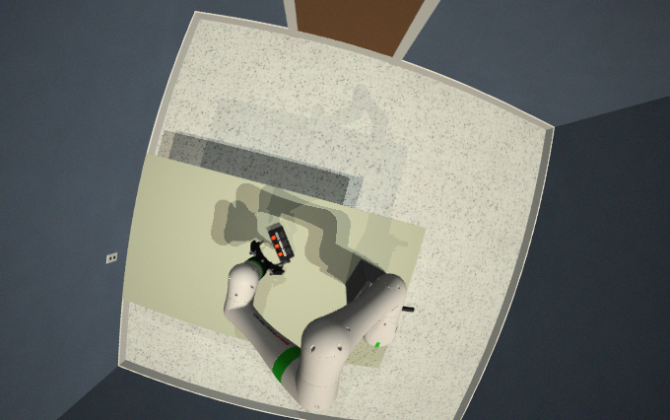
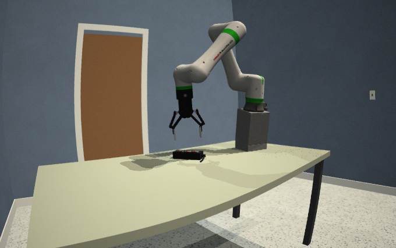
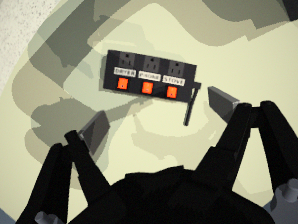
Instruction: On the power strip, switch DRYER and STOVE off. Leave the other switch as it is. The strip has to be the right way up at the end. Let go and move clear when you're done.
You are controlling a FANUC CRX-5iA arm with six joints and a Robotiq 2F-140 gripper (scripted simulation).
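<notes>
A black power strip (image 1: 281,242) (image 2: 187,153) (image 3: 150,80) lies flat on the table, right way up. It has three switches in a row, all lit orange-red, each with a small white label above it; the labels read DRYER, PHONE and STOVE. A short black cord stub sticks out of its end in the wrist view (image 3: 192,103). My gripper (image 2: 187,133) (image 3: 156,108) (image 1: 265,256) is open and empty. It hangs well above the table, just beside and above the strip, fingers pointing down.
The pale green table (image 2: 145,192) (image 1: 167,237) carries the arm's grey pedestal (image 2: 252,129) at its back right. A brown door (image 2: 110,96) is in the wall behind. The table's edges lie far from the strip.
</notes>
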